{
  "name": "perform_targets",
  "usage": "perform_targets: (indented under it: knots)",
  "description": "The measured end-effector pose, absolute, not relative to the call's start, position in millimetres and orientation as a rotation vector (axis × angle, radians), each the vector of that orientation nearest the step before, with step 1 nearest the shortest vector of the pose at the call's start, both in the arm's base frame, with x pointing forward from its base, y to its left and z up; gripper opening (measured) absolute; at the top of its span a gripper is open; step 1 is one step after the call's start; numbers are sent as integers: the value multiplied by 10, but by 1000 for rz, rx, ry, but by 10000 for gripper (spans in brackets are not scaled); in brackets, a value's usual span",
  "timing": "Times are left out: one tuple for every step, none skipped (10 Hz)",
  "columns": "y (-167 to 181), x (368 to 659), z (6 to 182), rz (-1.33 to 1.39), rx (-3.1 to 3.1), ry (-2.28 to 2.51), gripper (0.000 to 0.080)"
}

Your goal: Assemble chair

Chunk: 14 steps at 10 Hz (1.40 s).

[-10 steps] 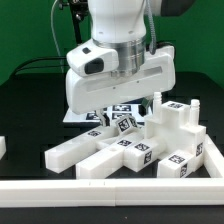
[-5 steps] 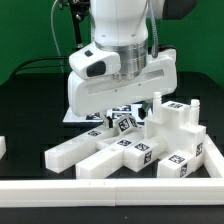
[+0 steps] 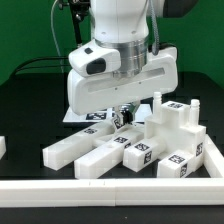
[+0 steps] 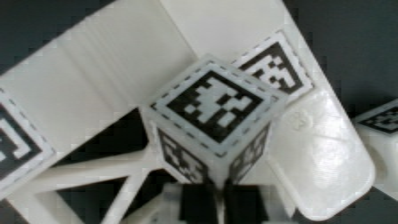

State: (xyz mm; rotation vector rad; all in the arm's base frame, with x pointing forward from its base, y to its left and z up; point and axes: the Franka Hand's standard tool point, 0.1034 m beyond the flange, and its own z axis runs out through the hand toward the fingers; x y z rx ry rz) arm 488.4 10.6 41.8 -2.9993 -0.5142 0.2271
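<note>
My gripper (image 3: 121, 112) hangs low over a pile of white chair parts and is largely hidden by the wide white hand. In the wrist view the black fingers (image 4: 192, 200) are shut with nothing between them, near a square white chair leg (image 4: 217, 115) with a marker tag on its end; the leg stands just beyond them. In the exterior view this leg (image 3: 125, 122) shows just under the hand. Long white bars (image 3: 72, 152) lie at the exterior view's left of the pile. A blocky stepped part (image 3: 175, 125) lies at its right.
The marker board (image 3: 83, 118) lies on the black table behind the pile. A white rail (image 3: 110, 190) runs along the front edge. A small white piece (image 3: 3, 147) sits at the exterior view's left edge.
The hand has shifted slightly sideways. The tagged leg under it has turned more upright. The long bar at the exterior view's left has slid a little further left.
</note>
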Motion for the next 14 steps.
perform_targets:
  knots:
    - [102, 4884, 425, 233, -2998, -509, 6]
    - [84, 4885, 451, 260, -2991, -491, 5]
    - [82, 4892, 446, 255, -2993, -492, 5]
    - [79, 4891, 458, 258, -2991, -495, 8]
    - [77, 4904, 533, 256, -2988, -494, 8]
    - [68, 4881, 592, 243, -2980, -526, 34]
    - [13, 4818, 619, 243, -2946, -647, 34]
    - [-50, 4817, 634, 235, -2917, -743, 214]
    - [-90, 4819, 637, 227, -2891, -830, 214]
    - [-128, 4815, 634, 223, -2864, -907, 415]
    - [-165, 4806, 623, 225, -2838, -979, 548]
    - [-141, 4791, 591, 234, -2852, -940, 548]
    - [-93, 4772, 543, 221, -2867, -926, 631]
    - [-61, 4732, 503, 217, -2873, -920, 644]
